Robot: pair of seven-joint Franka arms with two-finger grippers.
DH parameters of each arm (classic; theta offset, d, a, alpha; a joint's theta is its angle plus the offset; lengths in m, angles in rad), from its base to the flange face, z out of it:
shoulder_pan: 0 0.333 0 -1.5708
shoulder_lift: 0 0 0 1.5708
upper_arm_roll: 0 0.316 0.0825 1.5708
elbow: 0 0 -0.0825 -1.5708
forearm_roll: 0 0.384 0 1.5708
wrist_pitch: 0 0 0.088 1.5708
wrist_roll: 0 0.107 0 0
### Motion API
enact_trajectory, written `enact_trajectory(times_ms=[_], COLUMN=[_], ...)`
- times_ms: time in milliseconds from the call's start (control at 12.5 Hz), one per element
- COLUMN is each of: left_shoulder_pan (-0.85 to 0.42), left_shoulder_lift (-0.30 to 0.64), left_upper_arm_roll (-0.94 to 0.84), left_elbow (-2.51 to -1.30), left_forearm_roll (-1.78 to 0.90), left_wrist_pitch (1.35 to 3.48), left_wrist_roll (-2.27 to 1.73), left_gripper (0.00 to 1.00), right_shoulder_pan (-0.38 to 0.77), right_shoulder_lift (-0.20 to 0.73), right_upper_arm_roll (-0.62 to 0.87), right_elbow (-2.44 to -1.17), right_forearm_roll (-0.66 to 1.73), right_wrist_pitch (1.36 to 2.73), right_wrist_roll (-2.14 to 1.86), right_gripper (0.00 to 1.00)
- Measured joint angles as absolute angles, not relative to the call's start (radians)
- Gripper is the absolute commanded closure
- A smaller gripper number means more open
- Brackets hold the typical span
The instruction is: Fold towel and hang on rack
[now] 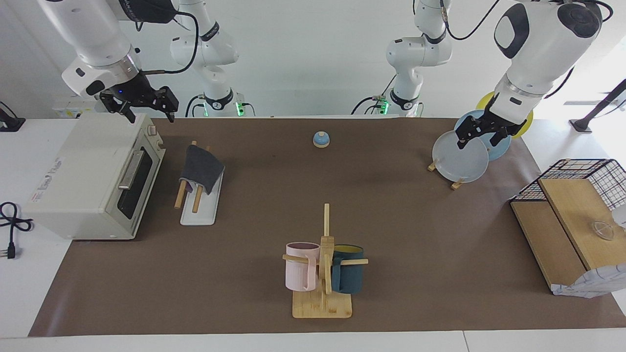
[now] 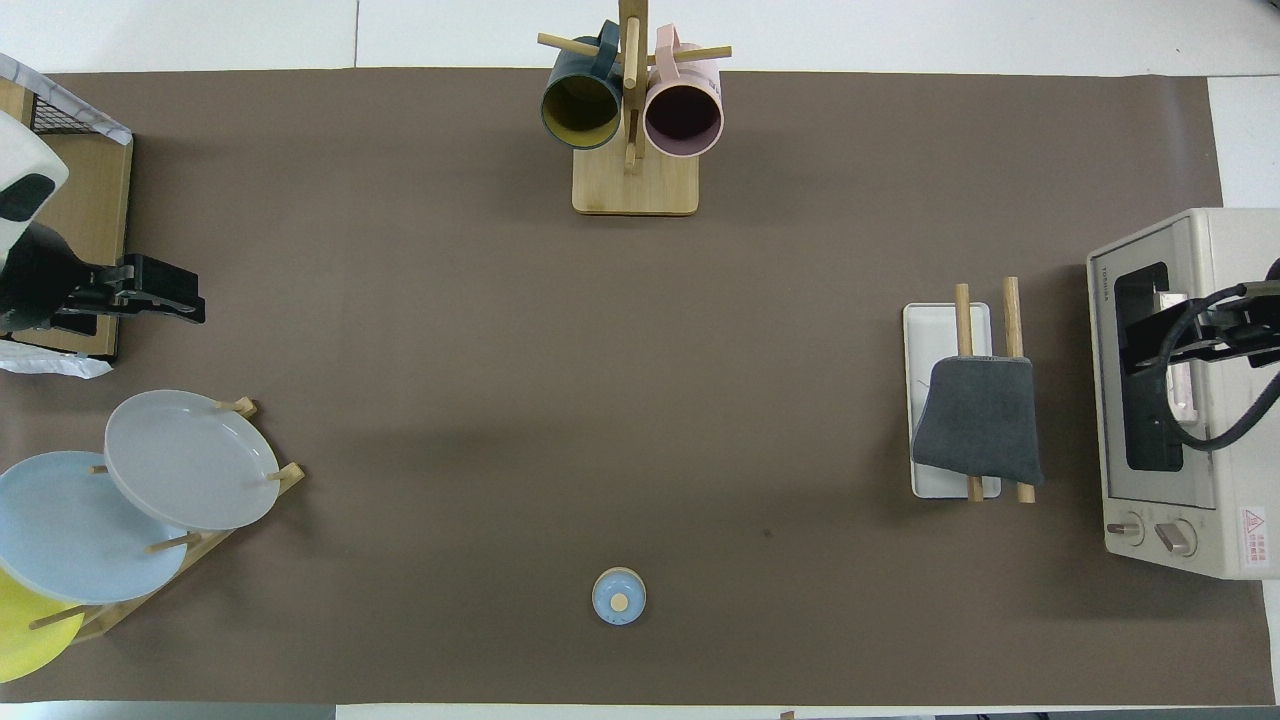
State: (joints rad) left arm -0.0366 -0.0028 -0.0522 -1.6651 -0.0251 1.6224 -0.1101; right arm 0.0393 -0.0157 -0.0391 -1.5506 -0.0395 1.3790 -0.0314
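Note:
The towel [image 1: 200, 168] hangs folded over the rack [image 1: 197, 201], dark grey face out, with a bit of purple showing under its edge. In the overhead view the towel [image 2: 978, 430] covers the nearer half of the rack's two wooden rods [image 2: 1011, 310], which stand over the white base [image 2: 928, 330]. My right gripper [image 1: 149, 113] is open and empty, up in the air over the toaster oven beside the rack, and it also shows in the overhead view [image 2: 1165, 345]. My left gripper [image 1: 478, 142] is open and empty in the air beside the plate stand, apart from the towel.
A white toaster oven [image 1: 93, 176] stands beside the rack at the right arm's end. A bamboo mug tree [image 1: 324, 264] with pink and teal mugs stands at the table's farther edge. A plate stand [image 1: 459, 159], a wire basket on a wooden board [image 1: 577, 210] and a small blue bell [image 1: 321, 140] are also on the table.

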Motion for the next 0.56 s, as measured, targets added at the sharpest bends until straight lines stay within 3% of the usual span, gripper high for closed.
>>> enact_trajectory(times_ms=[560], left_shoulder_pan=[-0.036], left_shoulder_lift=[-0.003], left_upper_arm_roll=[-0.052], left_elbow=[-1.665], left_forearm_roll=[-0.025], left_wrist_pitch=[1.622], left_wrist_roll=[-0.11], left_gripper=[0.0], right_shoulder_pan=[0.039], right_shoulder_lift=[-0.005], right_upper_arm_roll=[-0.039], right_elbow=[-1.556], right_forearm_roll=[-0.039], right_wrist_pitch=[1.382], right_wrist_roll=[-0.031], right_gripper=[0.0])
